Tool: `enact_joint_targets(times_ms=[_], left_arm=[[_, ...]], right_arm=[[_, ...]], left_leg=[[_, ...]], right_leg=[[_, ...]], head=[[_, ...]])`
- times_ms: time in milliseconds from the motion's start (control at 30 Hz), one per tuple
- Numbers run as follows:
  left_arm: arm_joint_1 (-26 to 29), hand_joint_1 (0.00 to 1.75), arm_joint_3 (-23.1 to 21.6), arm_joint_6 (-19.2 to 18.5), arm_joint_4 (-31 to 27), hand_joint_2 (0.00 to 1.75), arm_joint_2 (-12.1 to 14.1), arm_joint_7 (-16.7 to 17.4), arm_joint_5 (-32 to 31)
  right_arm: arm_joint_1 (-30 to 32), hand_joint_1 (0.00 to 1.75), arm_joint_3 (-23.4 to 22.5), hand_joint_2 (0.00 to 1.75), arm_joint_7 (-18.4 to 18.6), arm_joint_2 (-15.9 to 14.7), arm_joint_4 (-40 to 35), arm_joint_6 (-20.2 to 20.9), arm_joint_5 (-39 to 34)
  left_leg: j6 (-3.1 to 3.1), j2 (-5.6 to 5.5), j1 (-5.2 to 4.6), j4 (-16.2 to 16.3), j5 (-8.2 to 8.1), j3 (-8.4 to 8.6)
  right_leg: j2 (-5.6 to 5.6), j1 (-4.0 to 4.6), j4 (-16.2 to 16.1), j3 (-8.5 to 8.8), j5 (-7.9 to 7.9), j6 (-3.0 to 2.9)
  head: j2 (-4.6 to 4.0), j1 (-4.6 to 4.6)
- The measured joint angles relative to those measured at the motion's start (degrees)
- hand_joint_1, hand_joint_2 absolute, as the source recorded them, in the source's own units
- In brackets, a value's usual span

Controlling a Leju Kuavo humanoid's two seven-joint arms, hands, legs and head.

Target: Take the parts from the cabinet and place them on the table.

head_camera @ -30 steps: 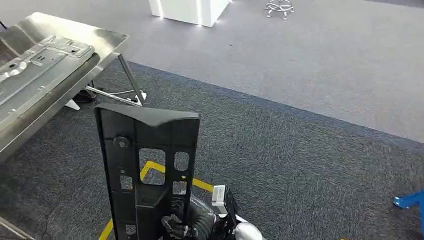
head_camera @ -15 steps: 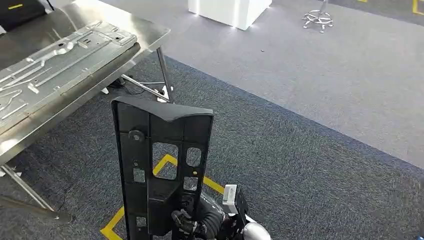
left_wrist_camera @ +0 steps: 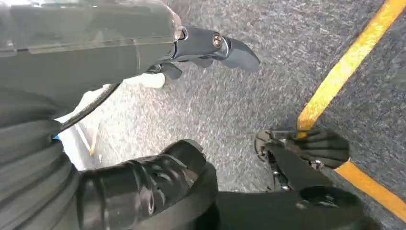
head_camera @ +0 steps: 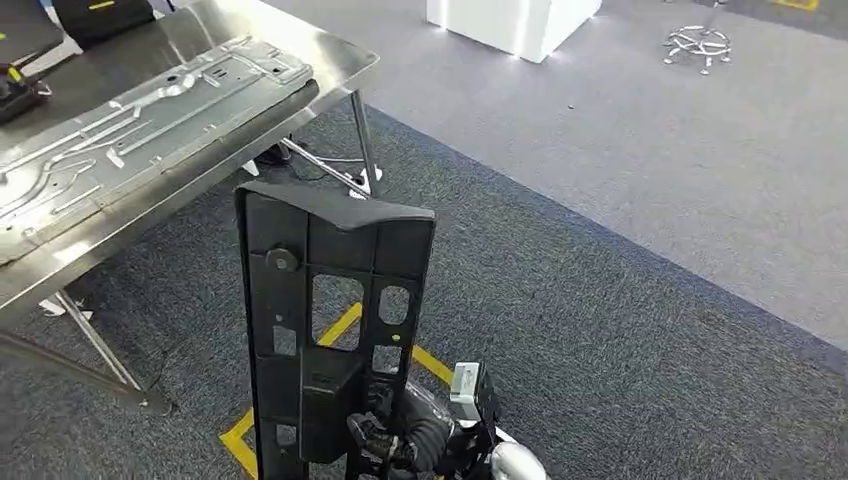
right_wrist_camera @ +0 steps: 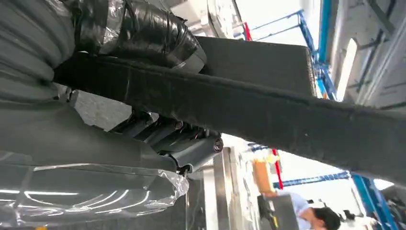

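A tall black plastic part point(head_camera: 330, 330) with several cut-outs stands upright in front of me in the head view. My right hand point(head_camera: 400, 440) grips it near its lower end. The right wrist view has the part's edge point(right_wrist_camera: 287, 110) running across, with the dark fingers point(right_wrist_camera: 191, 143) on one side and the wrapped thumb point(right_wrist_camera: 143, 33) on the other. The steel table point(head_camera: 340, 55) stands at the upper left, apart from the part. My left hand point(left_wrist_camera: 210, 45) hangs over the carpet with its fingers out and nothing in it.
A pressed metal panel point(head_camera: 150, 110) lies on the table, with black items point(head_camera: 95, 15) at its far end. The table's legs point(head_camera: 365, 150) reach down to the carpet. A yellow floor line point(head_camera: 335, 335) runs behind the part. A white block point(head_camera: 510, 20) and a chair base point(head_camera: 700, 45) stand far off.
The whole view has shifted: the table now reaches further right and more of it shows, so the camera has moved. The black part stays upright in my right hand.
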Motion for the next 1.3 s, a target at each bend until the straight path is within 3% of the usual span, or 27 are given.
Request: enact_joint_targets(times_ms=[67, 100, 133, 267, 333, 367, 433, 467, 500, 533, 567, 600, 633, 667, 700, 767, 833, 867, 900, 967, 1000, 1033, 1067, 1133, 1167, 1200, 1300], left_arm=[[0.13, 0.00, 0.00, 0.33, 0.00, 1.75, 0.00, 0.20, 0.07], [0.09, 0.00, 0.00, 0.42, 0.00, 1.75, 0.00, 0.22, 0.09], [-0.01, 0.00, 0.00, 0.52, 0.00, 1.75, 0.02, 0.22, 0.09], [-0.13, 0.00, 0.00, 0.55, 0.00, 1.75, 0.11, 0.24, 0.09], [-0.10, 0.00, 0.00, 0.55, 0.00, 1.75, 0.09, 0.28, 0.09], [-0.18, 0.00, 0.00, 0.57, 0.00, 1.75, 0.09, 0.28, 0.07], [-0.29, 0.00, 0.00, 0.57, 0.00, 1.75, 0.09, 0.39, 0.07], [-0.27, 0.00, 0.00, 0.59, 0.00, 1.75, 0.09, 0.46, 0.07], [-0.24, 0.00, 0.00, 0.61, 0.00, 1.75, 0.09, 0.55, 0.07], [-0.21, 0.00, 0.00, 0.66, 0.00, 1.75, 0.09, 0.55, 0.04], [-0.20, 0.00, 0.00, 0.63, 0.00, 1.75, 0.09, 0.55, 0.04], [-0.21, 0.00, 0.00, 0.63, 0.00, 1.75, 0.09, 0.55, 0.04], [-0.22, 0.00, 0.00, 0.63, 0.00, 1.75, 0.04, 0.55, 0.04], [-0.21, 0.00, 0.00, 0.63, 0.00, 1.75, -0.04, 0.55, 0.04], [-0.41, 0.00, 0.00, 0.63, 0.00, 1.75, -0.02, 0.55, 0.04], [-0.38, 0.00, 0.00, 0.63, 0.00, 1.75, 0.00, 0.55, 0.02], [-0.37, 0.00, 0.00, 0.63, 0.00, 1.75, 0.00, 0.55, 0.02], [-0.41, 0.00, 0.00, 0.63, -0.02, 1.75, 0.00, 0.52, 0.02], [-0.47, 0.00, 0.00, 0.63, -0.02, 1.75, 0.00, 0.52, 0.04], [-0.43, 0.00, 0.00, 0.63, 0.00, 1.75, 0.00, 0.50, 0.07], [-0.26, 0.00, 0.00, 0.61, 0.00, 1.75, 0.00, 0.48, 0.09], [-0.10, 0.00, 0.00, 0.59, 0.00, 1.75, 0.00, 0.41, 0.09], [-0.03, 0.00, 0.00, 0.59, 0.00, 1.75, 0.00, 0.37, 0.09], [-0.09, 0.00, 0.00, 0.59, 0.00, 1.75, 0.00, 0.35, 0.09], [0.00, 0.00, 0.00, 0.59, 0.00, 1.75, 0.00, 0.35, 0.09], [-0.09, 0.00, 0.00, 0.59, 0.00, 1.75, 0.00, 0.35, 0.11], [-0.17, 0.00, 0.02, 0.63, 0.00, 1.75, 0.07, 0.28, 0.11]], right_arm=[[-0.04, 1.64, 0.00, 1.75, 0.02, 0.04, 0.00, 0.09, -0.02], [-0.07, 1.64, -0.02, 1.75, 0.02, 0.11, -0.02, 0.13, -0.04], [-0.13, 1.64, -0.02, 1.75, 0.00, 0.24, -0.04, 0.33, -0.09], [-0.29, 1.64, -0.02, 1.75, -0.06, 0.46, -0.07, 0.88, -0.41], [-0.43, 1.64, -0.04, 1.75, -0.17, 0.63, -0.28, 0.98, -0.63], [-0.67, 1.64, -0.07, 1.75, -0.37, 0.70, -0.53, 1.25, -0.77], [-0.97, 1.64, -0.09, 1.75, -0.70, 0.70, -0.92, 1.75, -0.98], [-0.97, 1.64, -0.13, 1.75, -0.74, 0.70, -1.01, 1.81, -1.07], [-0.98, 1.64, -0.20, 1.75, -0.79, 0.70, -1.16, 1.88, -1.16], [-1.03, 1.64, -0.22, 1.75, -0.81, 0.70, -1.53, 1.90, -1.33], [-1.15, 1.64, -0.26, 1.75, -0.81, 0.72, -1.83, 1.90, -1.46], [-1.41, 1.64, -0.31, 1.75, -0.83, 0.81, -2.23, 1.92, -1.55], [-1.60, 1.64, -0.35, 1.75, -0.81, 0.89, -2.51, 1.92, -1.60], [-1.89, 1.64, -0.35, 1.75, -0.83, 0.94, -2.69, 1.95, -1.64], [-2.02, 1.64, -0.37, 1.75, -0.83, 1.16, -2.91, 1.97, -1.66], [-2.06, 1.64, -0.44, 1.75, -0.85, 1.22, -3.19, 1.95, -1.70], [-2.05, 1.64, -0.46, 1.75, -0.83, 1.51, -3.76, 1.95, -1.68], [-2.18, 1.64, -0.46, 1.75, -0.87, 1.61, -3.85, 1.95, -1.73], [-2.39, 1.64, -0.46, 1.75, -0.87, 1.77, -3.89, 1.97, -1.73], [-2.41, 1.64, -0.46, 1.75, -0.87, 1.79, -3.89, 1.97, -1.70], [-2.34, 1.64, -0.46, 1.75, -0.87, 1.79, -3.87, 1.97, -1.70], [-2.34, 1.64, -0.46, 1.75, -0.87, 1.79, -3.87, 1.99, -1.70], [-2.34, 1.64, -0.46, 1.75, -0.87, 1.81, -3.87, 1.99, -1.70], [-2.37, 1.64, -0.46, 1.75, -0.87, 1.81, -3.89, 1.99, -1.70], [-2.37, 1.64, -0.46, 1.75, -0.87, 1.84, -3.89, 1.99, -1.70], [-2.50, 1.64, -0.46, 1.75, -0.87, 1.84, -3.89, 1.99, -1.70], [-2.51, 1.64, -0.46, 1.75, -0.87, 1.97, -3.96, 1.97, -1.68]], left_leg=[[0.16, 0.03, 0.00, -5.86, 3.94, 2.96], [0.42, 0.10, -0.03, -11.47, 6.53, 5.94], [0.81, 0.43, -0.16, -16.99, 7.80, 8.72], [1.76, 0.17, -1.00, -17.59, 7.30, 8.95], [2.61, 0.11, -0.45, -18.89, 7.86, 9.89], [3.06, 0.07, -0.46, -19.06, 7.76, 10.11], [3.53, 0.07, -0.64, -19.03, 7.57, 10.18], [3.67, 0.05, -0.75, -19.01, 7.40, 10.20], [3.70, -0.04, -0.80, -18.92, 7.23, 10.27], [3.66, -0.17, -0.82, -18.83, 7.03, 10.47], [3.61, -0.31, -0.82, -18.71, 6.77, 10.73], [3.42, -0.53, -0.81, -18.50, 6.32, 11.22], [3.25, -0.57, -0.80, -18.22, 5.87, 11.58], [2.94, -0.54, -0.82, -18.11, 5.48, 11.26], [2.51, -0.65, -1.14, -17.59, 5.15, 11.32], [1.83, -0.67, -0.77, -18.21, 5.01, 11.35], [1.22, -0.60, -0.78, -18.07, 4.52, 11.90], [0.87, -0.31, -0.68, -16.00, 4.04, 11.23], [0.58, -0.19, -0.58, -12.56, 2.84, 9.34], [0.08, -0.05, -0.40, -3.41, -0.26, 3.54], [-0.08, -0.01, -0.24, 0.40, -0.79, 0.60], [-0.14, 0.00, -0.09, 1.00, 0.57, -0.91], [-0.14, 0.01, 0.00, -1.42, 3.50, -0.79], [0.13, 0.15, 0.07, -11.87, 11.47, 2.68], [0.35, 0.40, 0.03, -15.83, 13.13, 3.94], [0.53, 0.40, -0.62, -15.67, 11.91, 4.46], [2.14, 0.29, -0.89, -17.58, 10.36, 5.27]], right_leg=[[-0.33, 0.01, 0.00, 0.11, -0.08, 0.12], [-0.44, 0.01, 0.00, 0.27, -0.15, 0.23], [-0.58, 0.01, -0.02, 0.45, -0.24, 0.38], [-0.77, -0.02, -0.33, 0.51, -0.22, 1.66], [-0.68, -0.10, 0.32, 0.65, -0.77, 2.37], [-0.49, 0.05, 2.59, -0.36, -2.28, 2.35], [-0.23, 0.07, 11.56, -4.99, -6.48, 2.36], [-0.19, 0.08, 15.03, -6.99, -7.53, 2.39], [-0.18, 0.07, 17.43, -8.63, -7.58, 2.41], [-0.18, 0.08, 16.60, -8.61, -6.13, 2.37], [-0.18, 0.08, 13.90, -7.55, -4.04, 2.26], [-0.14, 0.08, 7.90, -4.69, -0.41, 2.01], [-0.06, 0.11, 2.76, -2.28, 2.10, 1.71], [0.20, 0.23, 1.36, -1.37, 0.91, 1.45], [0.17, 0.49, 0.29, -1.21, 0.76, 1.45], [0.22, 0.67, 0.39, -1.13, 0.40, 0.95], [0.27, 0.15, -0.68, 0.00, 0.42, 0.51], [0.18, 0.17, -1.13, 0.84, 0.16, 0.16], [-0.02, 0.17, -1.28, 1.40, -0.13, -0.22], [-0.16, 0.18, -1.27, 2.41, -1.09, -0.24], [-0.15, 0.18, -1.26, 3.03, -1.66, -0.22], [-0.07, 0.18, -1.26, 3.71, -2.23, -0.16], [0.04, 0.17, -1.26, 4.60, -2.88, -0.04], [0.05, 0.13, -1.31, 6.76, -4.44, 0.31], [-0.03, 0.06, -1.53, 7.10, -5.20, 0.56], [0.00, 0.39, -1.55, 7.09, -5.60, 1.07], [-0.04, 0.11, -2.03, 8.15, -5.29, 2.22]], head=[[0.00, 0.00], [0.00, 0.00], [0.00, 0.02], [0.00, 0.00], [0.00, 0.00], [0.00, 0.09], [0.00, 0.11], [0.00, 0.09], [0.00, 0.11], [0.00, 0.11], [0.00, 0.09], [0.00, 0.13], [0.00, 0.11], [0.00, 0.11], [0.00, 0.07], [0.00, 0.11], [0.02, 0.07], [0.00, 0.02], [0.00, -0.07], [0.00, -0.04], [0.00, -0.04], [0.00, -0.02], [0.00, -0.07], [0.00, -0.04], [0.00, 0.04], [0.00, 0.02], [0.02, -0.04]])
